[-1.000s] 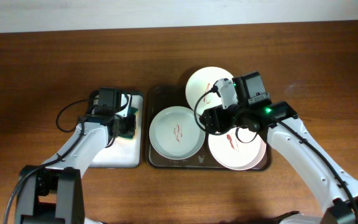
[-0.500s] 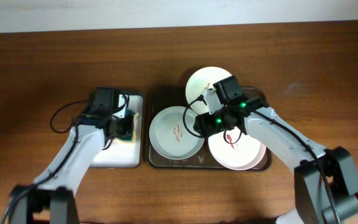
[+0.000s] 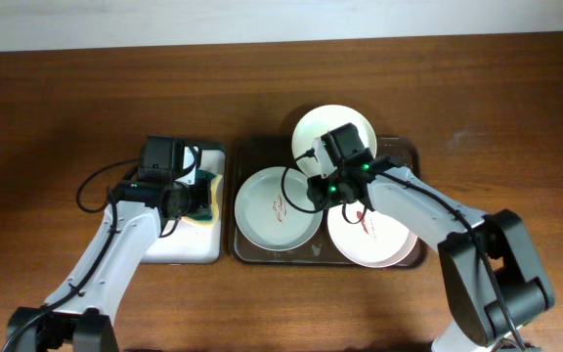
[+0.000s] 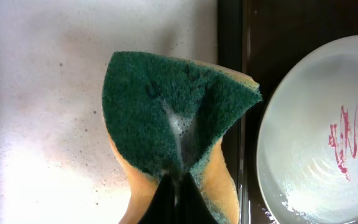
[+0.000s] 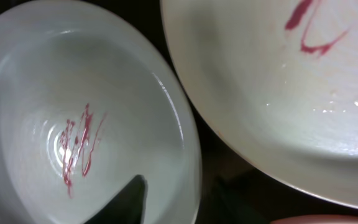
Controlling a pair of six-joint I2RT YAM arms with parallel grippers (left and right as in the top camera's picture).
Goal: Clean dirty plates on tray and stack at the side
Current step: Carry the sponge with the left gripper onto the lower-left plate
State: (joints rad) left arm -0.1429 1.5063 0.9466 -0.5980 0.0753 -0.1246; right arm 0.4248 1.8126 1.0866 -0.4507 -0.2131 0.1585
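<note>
Four plates lie on the dark tray [image 3: 255,153]: a white one [image 3: 332,125] at the back, a mint green one [image 3: 274,210] at the left and a pinkish-white one [image 3: 374,240] at the right, each with red streaks, and another under the right one. My right gripper [image 3: 319,191] is open and straddles the mint plate's right rim. In the right wrist view one finger of the right gripper [image 5: 179,200] sits inside the mint plate [image 5: 73,124], and the white plate [image 5: 278,93] is beside it. My left gripper [image 3: 192,200] is shut on the green and yellow sponge [image 4: 173,118].
The sponge hangs over the small black-rimmed white tray [image 3: 179,244], left of the dark tray. That tray's wet white floor [image 4: 42,93] fills the left wrist view, with the mint plate [image 4: 316,124] at its right. Bare wood tabletop surrounds both trays.
My right gripper has moved left and down from above the pinkish-white plate to the mint plate's right rim. The left gripper has shifted slightly with the sponge.
</note>
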